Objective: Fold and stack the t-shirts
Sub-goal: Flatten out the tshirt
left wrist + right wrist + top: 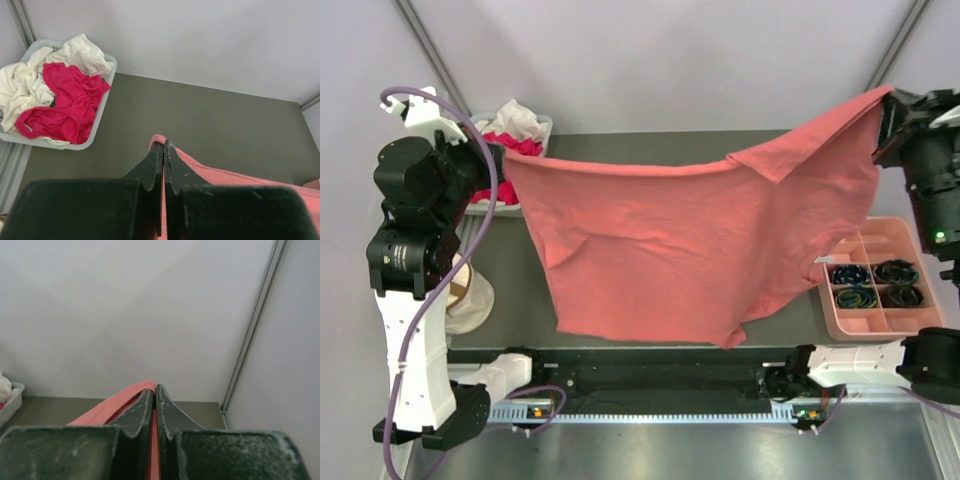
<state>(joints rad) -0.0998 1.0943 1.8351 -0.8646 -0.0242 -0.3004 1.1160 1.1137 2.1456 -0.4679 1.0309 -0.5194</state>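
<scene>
The left gripper (502,153), at the upper left, pinches one corner of the big pink shirt (690,240). The shirt hangs spread out across the middle, over the table (510,285). At the upper right, the right gripper (886,108) pinches the other corner.

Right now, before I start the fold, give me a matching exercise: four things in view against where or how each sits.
1. salmon-pink shirt
2. magenta shirt
3. compartment tray
4. left end effector

A. in the bin, far left
B. at the right side of the table
C. shut on a shirt corner
D. held up, spread out in the air

Pairs: 1-D, 2-A, 3-B, 4-C
</scene>
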